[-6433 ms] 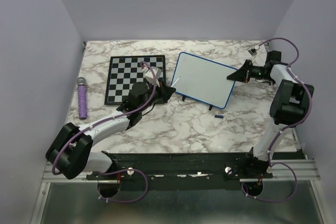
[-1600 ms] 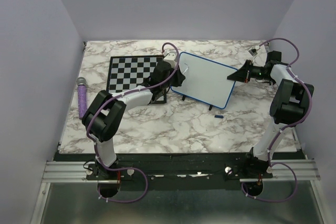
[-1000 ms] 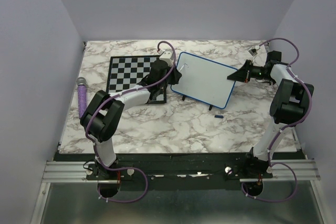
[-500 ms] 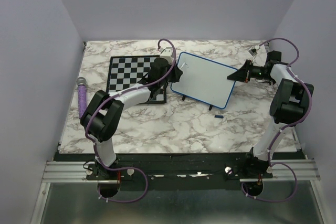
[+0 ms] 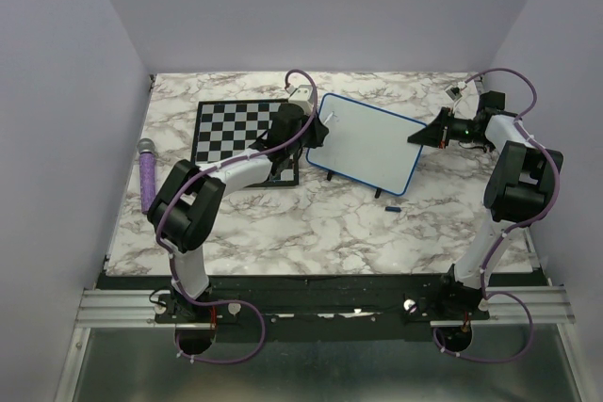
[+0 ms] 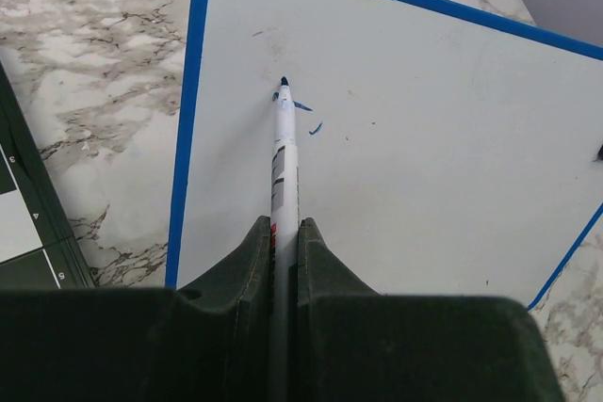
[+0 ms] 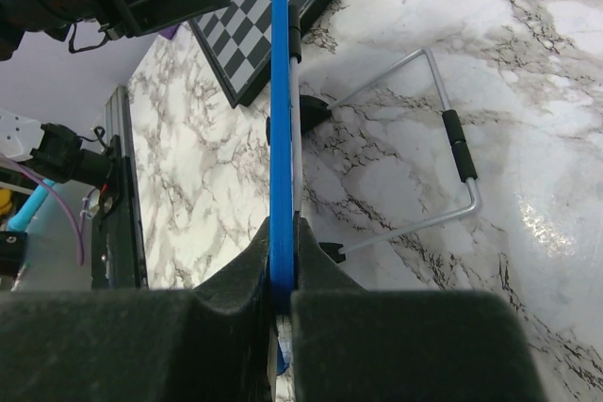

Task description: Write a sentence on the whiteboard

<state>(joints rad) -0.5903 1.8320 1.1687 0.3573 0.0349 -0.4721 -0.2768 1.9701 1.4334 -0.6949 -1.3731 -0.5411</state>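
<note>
Honestly there's not much you can read here. On your whiteboard (image 6: 424, 157) there are just a couple of short blue strokes (image 6: 303, 106) right by the tip of the marker (image 6: 285, 152), and they don't make a letter you could name. The marker barrel has some grey and red print, too blurry to make out. The dark border of the chessboard (image 6: 42, 233) carries small white characters, probably square labels, but they're too tiny to tell which.
</note>
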